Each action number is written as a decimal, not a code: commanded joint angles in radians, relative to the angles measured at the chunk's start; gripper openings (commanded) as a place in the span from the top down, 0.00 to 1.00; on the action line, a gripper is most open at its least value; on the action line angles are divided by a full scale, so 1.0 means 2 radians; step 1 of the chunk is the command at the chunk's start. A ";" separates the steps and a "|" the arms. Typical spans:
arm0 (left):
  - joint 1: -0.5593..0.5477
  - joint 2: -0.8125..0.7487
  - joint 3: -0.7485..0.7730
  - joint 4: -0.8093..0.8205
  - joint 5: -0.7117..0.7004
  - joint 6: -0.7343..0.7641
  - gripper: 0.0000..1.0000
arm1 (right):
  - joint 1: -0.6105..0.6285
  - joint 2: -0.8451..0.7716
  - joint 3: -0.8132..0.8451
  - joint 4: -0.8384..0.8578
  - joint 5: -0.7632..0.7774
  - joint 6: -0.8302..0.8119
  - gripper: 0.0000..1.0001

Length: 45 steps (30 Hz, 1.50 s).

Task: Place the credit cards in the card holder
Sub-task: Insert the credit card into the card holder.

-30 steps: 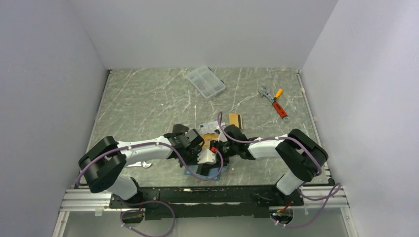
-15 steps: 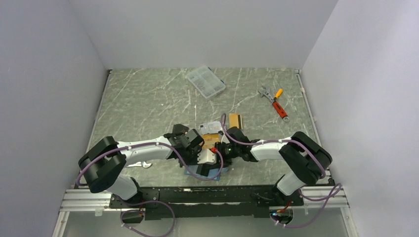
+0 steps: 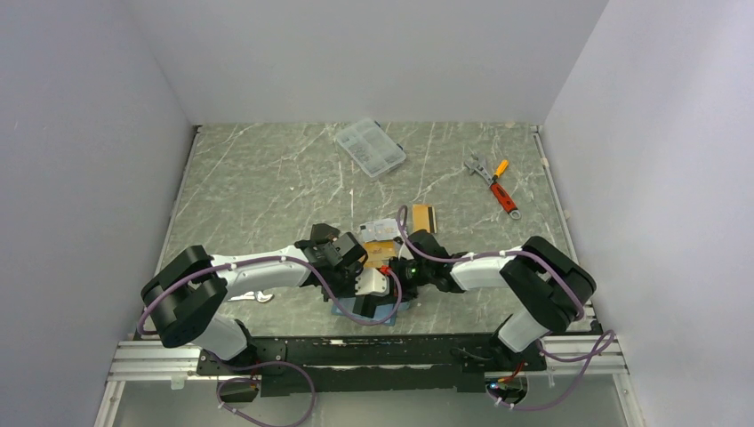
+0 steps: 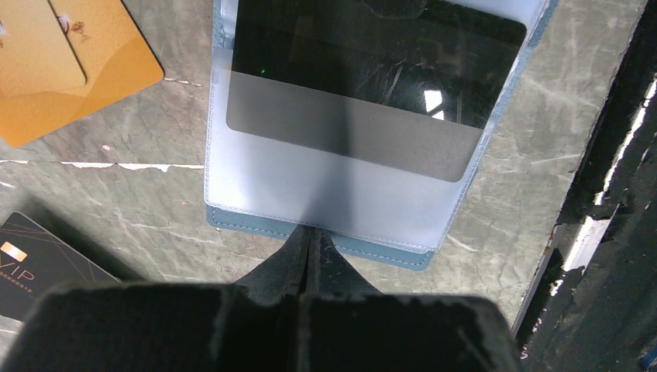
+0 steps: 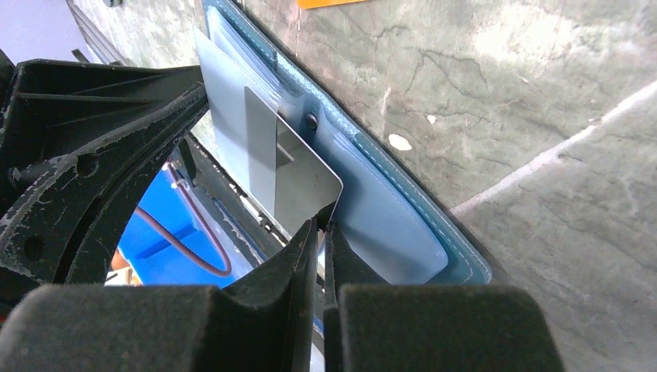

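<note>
1. The right wrist has rolled since a second ago, and a green light now shows on it from above. The left arm hasn't budged.
2. The right jaws are clenched on a corner of the grey card [image 5: 298,174], whose far end is tucked into a clear sleeve of the holder [image 5: 403,232].
3. The left jaws are clenched tight, tips at the holder's left edge. The holder lies open at the tabletop's [image 4: 511,155] near edge.
4. An orange card [image 4: 70,70] lies just beside the holder, clear of both jaws.
</note>
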 commanded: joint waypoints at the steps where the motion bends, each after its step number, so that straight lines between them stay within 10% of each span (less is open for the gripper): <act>1: -0.005 0.019 -0.028 -0.033 0.014 0.001 1.00 | 0.004 0.010 0.009 0.011 0.011 -0.002 0.92; 18: -0.004 0.013 -0.030 -0.035 0.019 0.004 1.00 | 0.009 0.017 0.036 0.010 0.002 0.000 0.73; 22: -0.005 0.011 -0.032 -0.033 0.019 0.005 1.00 | -0.006 -0.012 0.013 0.000 0.004 -0.002 1.00; 45: -0.005 0.001 -0.032 -0.035 0.029 0.010 1.00 | 0.046 0.081 0.122 -0.039 -0.010 -0.028 1.00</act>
